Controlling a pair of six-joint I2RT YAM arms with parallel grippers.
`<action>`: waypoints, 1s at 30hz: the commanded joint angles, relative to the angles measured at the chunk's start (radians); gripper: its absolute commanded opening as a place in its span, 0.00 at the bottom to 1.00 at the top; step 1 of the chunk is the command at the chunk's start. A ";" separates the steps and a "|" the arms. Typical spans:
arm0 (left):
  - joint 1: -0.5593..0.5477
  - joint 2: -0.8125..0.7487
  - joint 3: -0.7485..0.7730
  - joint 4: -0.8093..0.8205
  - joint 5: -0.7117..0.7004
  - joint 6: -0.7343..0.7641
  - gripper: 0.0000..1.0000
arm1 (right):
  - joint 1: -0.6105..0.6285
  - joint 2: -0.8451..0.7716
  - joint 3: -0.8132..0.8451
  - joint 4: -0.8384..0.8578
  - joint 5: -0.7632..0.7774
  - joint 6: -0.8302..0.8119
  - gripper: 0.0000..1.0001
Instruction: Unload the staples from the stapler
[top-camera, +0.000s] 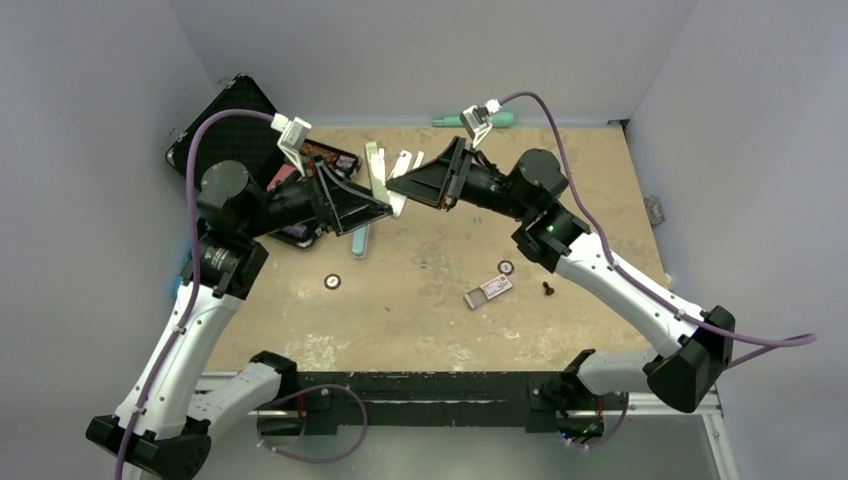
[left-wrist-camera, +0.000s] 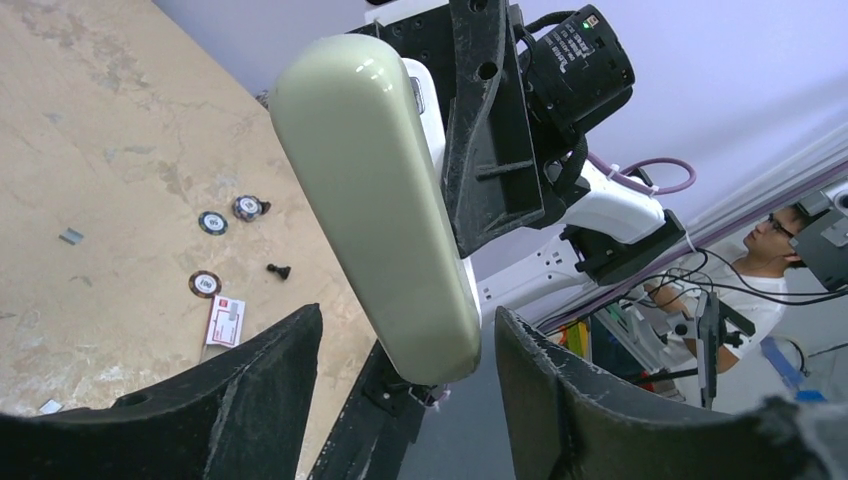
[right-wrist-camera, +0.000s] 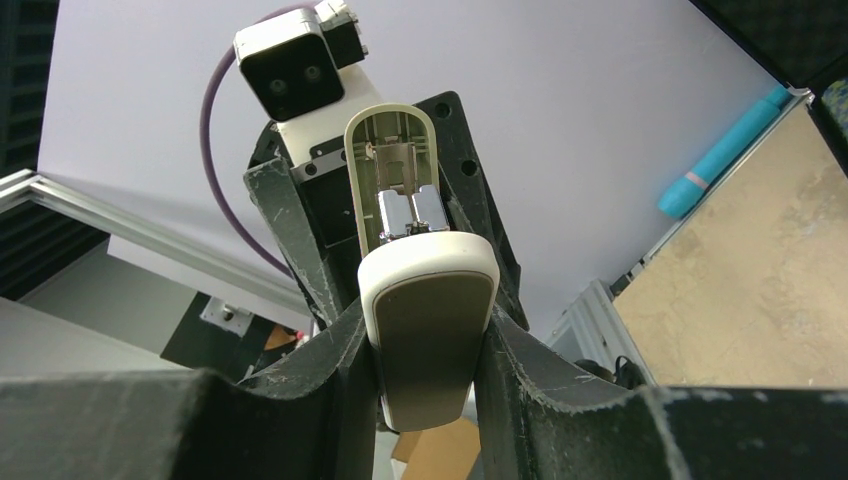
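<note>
- Top external view: the stapler (top-camera: 375, 172) hangs in the air above the far middle of the table (top-camera: 420, 330), in the upper centre of the frame. It is open, its pale green cover standing apart from its white base.
- My right gripper (right-wrist-camera: 425, 330) is clenched on the stapler's base. In the right wrist view both black fingers press against the sides of the white-and-grey base. The raised cover stands behind it, its hollow inside and shiny metal parts facing the camera. I cannot tell whether staples sit in there.
- My left gripper (left-wrist-camera: 405, 320) is released. In the left wrist view its fingers straddle the rounded end of the green cover with a slim gap on each side, so I grasp nothing.
- From above, my two grippers meet nearly tip to tip at the stapler, the left arm reaching in from the left of the frame and the right arm from the right.
- A small red-and-white box (top-camera: 488, 290) lies on the table right of centre. A small black part (top-camera: 547, 288) and a round disc (top-camera: 506, 267) lie near it, and a second disc (top-camera: 332, 281) lies left of centre.
- A teal marker (top-camera: 475, 120) lies along the far edge at top centre, and a black case (top-camera: 225, 115) sits in the upper left.
</note>
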 joint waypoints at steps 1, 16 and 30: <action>-0.001 0.000 0.043 0.050 0.032 -0.018 0.65 | 0.016 0.003 0.058 0.096 -0.012 0.001 0.00; -0.001 -0.031 0.025 0.047 0.030 -0.054 0.51 | 0.055 0.030 0.071 0.124 -0.020 -0.012 0.00; -0.001 -0.028 0.045 -0.036 0.017 -0.010 0.00 | 0.061 0.003 0.089 0.055 0.007 -0.080 0.74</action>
